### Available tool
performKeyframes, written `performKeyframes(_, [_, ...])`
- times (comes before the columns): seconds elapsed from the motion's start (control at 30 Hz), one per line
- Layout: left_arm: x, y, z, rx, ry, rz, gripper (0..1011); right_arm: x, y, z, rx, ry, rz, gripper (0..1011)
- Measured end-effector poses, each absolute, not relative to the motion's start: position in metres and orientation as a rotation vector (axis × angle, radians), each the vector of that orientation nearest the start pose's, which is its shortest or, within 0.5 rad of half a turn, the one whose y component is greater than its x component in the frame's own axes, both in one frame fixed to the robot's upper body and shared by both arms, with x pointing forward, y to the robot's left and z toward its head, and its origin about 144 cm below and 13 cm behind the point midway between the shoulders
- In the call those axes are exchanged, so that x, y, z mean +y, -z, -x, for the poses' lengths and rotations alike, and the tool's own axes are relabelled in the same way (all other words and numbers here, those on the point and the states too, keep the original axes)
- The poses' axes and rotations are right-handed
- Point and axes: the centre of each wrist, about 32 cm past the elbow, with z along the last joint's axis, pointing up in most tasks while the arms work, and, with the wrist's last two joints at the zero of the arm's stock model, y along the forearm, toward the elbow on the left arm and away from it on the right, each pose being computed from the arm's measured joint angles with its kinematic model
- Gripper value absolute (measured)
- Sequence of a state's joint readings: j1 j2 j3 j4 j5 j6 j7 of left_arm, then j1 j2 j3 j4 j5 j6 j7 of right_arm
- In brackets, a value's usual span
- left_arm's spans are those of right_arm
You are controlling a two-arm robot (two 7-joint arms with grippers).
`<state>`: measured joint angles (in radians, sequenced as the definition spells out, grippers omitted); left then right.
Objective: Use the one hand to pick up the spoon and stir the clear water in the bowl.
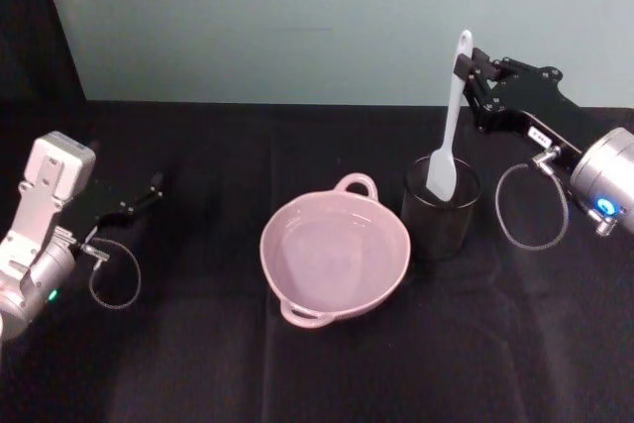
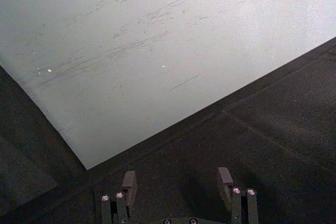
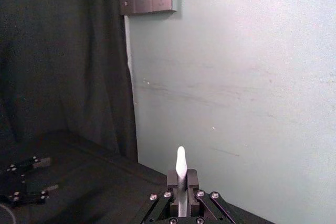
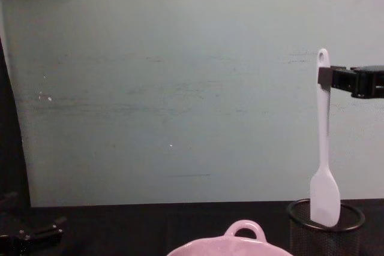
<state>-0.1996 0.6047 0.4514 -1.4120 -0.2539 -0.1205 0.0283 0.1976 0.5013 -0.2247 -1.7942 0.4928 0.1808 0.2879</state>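
The right tool (image 1: 469, 71) is clamped on the upper handle of the spoon (image 1: 448, 131), which hangs upright below it with its head just inside the black mesh cup (image 1: 441, 207), the pink bowl (image 1: 335, 255) beside that, while the left tool (image 1: 151, 188) rests apart-fingered over the tabletop (image 1: 198, 364).

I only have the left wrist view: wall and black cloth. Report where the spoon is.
Observer: The right gripper is shut on the spoon near its handle tip, and the spoon hangs upright.
Operator: Give me the paddle head's position.
Observer: It dips just inside the rim of the black mesh cup, being lowered back in.
Operator: Locate the bowl.
Observer: The pink bowl sits close beside the cup, on the robot's left of it, with clear water in it.
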Motion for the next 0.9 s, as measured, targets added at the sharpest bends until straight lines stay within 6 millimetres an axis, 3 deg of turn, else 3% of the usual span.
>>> performKeyframes(0.9, [0.31, -1.14, -0.489, -0.285, -1.248, -0.304, 1011, -0.293, -1.202, -0.508, 0.165, 1.034, -0.161, 111])
